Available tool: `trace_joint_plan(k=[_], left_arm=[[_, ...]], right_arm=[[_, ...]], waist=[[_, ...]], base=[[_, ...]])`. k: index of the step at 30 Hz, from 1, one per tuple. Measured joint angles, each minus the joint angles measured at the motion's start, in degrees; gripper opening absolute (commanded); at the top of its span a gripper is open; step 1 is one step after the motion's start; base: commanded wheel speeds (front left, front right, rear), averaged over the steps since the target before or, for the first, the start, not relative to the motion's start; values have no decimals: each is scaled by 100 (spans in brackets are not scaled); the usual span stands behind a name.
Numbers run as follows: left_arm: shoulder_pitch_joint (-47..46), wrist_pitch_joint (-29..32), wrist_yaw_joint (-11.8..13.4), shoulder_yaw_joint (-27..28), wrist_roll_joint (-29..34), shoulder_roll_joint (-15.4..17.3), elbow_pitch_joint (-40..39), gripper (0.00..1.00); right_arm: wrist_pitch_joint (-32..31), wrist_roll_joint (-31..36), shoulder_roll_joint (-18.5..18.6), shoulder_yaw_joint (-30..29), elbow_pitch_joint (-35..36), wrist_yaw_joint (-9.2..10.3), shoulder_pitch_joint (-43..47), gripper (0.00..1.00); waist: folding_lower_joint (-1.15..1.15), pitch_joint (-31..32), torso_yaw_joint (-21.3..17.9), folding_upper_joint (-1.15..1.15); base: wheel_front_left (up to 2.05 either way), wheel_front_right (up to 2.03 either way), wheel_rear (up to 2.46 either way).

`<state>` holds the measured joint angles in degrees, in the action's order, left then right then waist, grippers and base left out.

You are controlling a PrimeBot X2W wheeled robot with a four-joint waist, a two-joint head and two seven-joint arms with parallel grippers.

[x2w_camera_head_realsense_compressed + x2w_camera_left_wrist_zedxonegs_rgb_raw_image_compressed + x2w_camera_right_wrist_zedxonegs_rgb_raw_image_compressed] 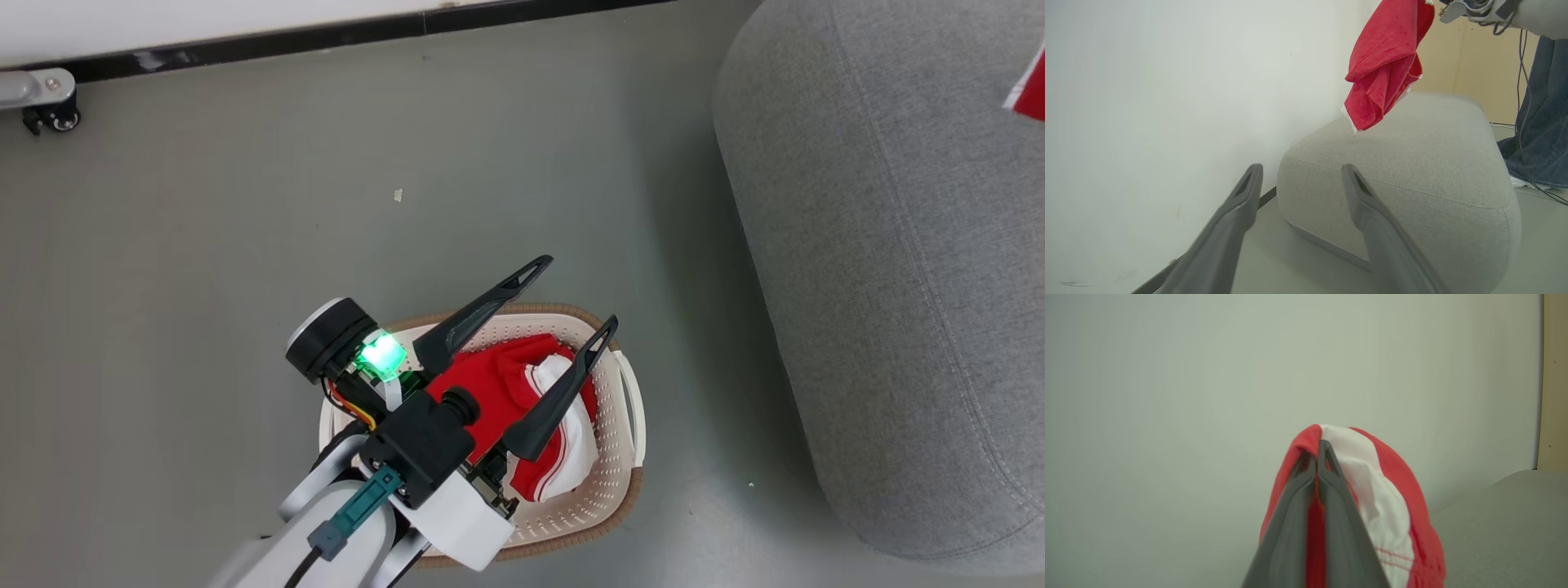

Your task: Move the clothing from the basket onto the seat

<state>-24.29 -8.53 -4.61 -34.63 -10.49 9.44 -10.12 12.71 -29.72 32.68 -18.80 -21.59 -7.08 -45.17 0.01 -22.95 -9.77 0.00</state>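
Perforated plastic basket (pixel 611 457), soft cloth clothing (pixel 490 382), matt woven seat (pixel 898 286) (stitched seams), smooth floor (pixel 245 245)

Grey floor (pixel 245 245): basket (pixel 614 467) near seat (pixel 898 286), apart.

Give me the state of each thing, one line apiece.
left gripper: open, empty, above the basket.
right gripper: shut on a garment.
garment: hanging over the seat.
basket: on the floor, clothing inside.

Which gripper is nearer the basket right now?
Left. The left gripper hovers open above the basket; the right gripper is over the seat, shut on clothing.
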Motion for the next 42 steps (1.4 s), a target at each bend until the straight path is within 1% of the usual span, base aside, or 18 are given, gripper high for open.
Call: trace_joint_plan(k=[2,4,8,9,13,19,22,26,29,32,37,39,40,41,42], left_arm=[[-52,44,-11,-34,14,7,-40,100],[-94,75,-15,-77,51,11,-68,100],[-123,143,-18,-140,53,25,-103,100],[-126,149,-53,-158,53,32,-114,100],[-169,242,-68,-283,54,60,-153,100],[-244,294,-118,-392,62,65,-182,100],[-254,300,-118,-412,86,69,-191,100],[-354,301,-119,-410,87,104,-192,100],[-375,300,-119,-398,87,130,-192,100],[-376,299,-119,-387,88,134,-190,100],[-377,281,-120,-346,87,132,-171,100],[-377,243,-134,-338,87,127,-158,100],[-377,236,-134,-333,86,126,-146,100],[-377,224,-134,-326,78,124,-136,100],[-378,181,-134,-319,75,121,-119,100]], right_arm=[[48,12,89,-158,-130,0,4,0],[94,13,102,-278,-214,0,8,0],[111,13,38,-356,-386,0,59,0],[126,12,31,-381,-454,0,92,0],[166,10,-73,-587,-688,0,415,0],[171,44,-342,-893,-1000,0,788,0],[175,218,-413,-1011,-1034,0,985,0],[175,207,-656,-1357,-1198,0,1012,0],[175,218,-779,-1419,-1302,0,1200,0],[175,194,-988,-1586,-1432,0,1228,0],[176,186,-1216,-1579,-1519,0,1242,0],[176,200,-1288,-1569,-1533,0,1243,30],[176,201,-1317,-1563,-1533,0,1257,37],[176,203,-1338,-1556,-1526,0,1294,50],[176,207,-1344,-1556,-1537,0,1332,74]], waist=[[0,-69,12,0],[0,-135,18,0],[0,-256,20,0],[0,-286,18,0],[0,-397,9,0],[0,-547,-13,0],[0,-614,-23,0],[0,-696,-38,0],[0,-746,-52,0],[0,-783,-70,0],[0,-812,-106,0],[0,-817,-121,0],[0,-818,-127,0],[0,-817,-134,0],[0,-816,-141,0]], base=[[0,0,0],[0,0,0],[0,0,0],[0,0,0],[0,0,0],[0,0,0],[0,0,0],[0,0,0],[0,0,0],[0,0,0],[0,0,0],[0,0,0],[0,0,0],[0,0,0],[0,0,0]])
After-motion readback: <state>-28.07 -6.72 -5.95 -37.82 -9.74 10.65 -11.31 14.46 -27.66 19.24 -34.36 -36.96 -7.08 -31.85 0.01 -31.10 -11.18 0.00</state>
